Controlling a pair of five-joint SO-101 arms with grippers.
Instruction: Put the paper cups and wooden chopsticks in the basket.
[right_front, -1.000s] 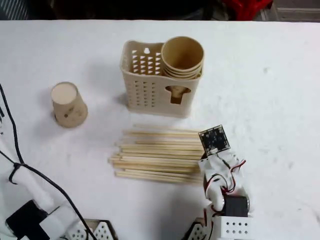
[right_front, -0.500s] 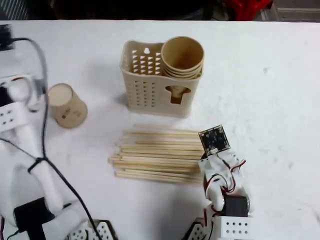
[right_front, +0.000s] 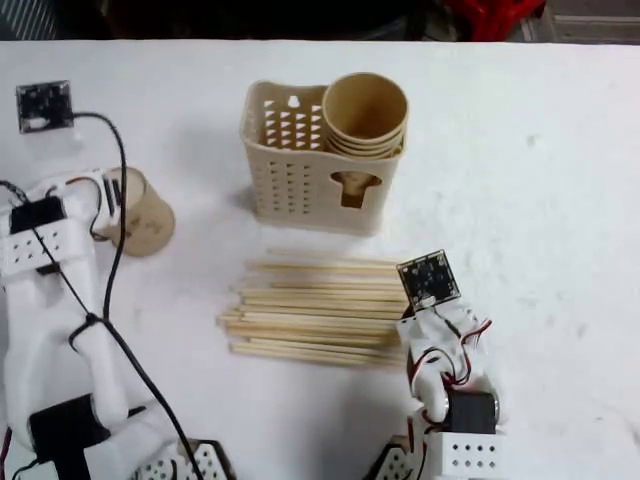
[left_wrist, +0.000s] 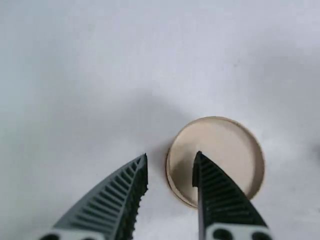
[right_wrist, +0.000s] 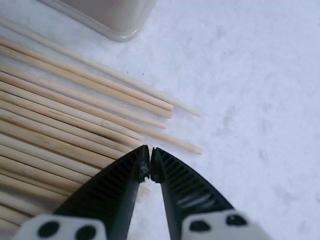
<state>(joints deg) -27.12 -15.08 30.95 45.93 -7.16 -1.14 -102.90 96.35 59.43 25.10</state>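
Left gripper (left_wrist: 171, 157), jaws apart: hovers over the upturned paper cup (left_wrist: 215, 160) at 9 o'clock from the basket (right_front: 290, 190); likely dents or topples it if closed so off-centre, one finger above the base.
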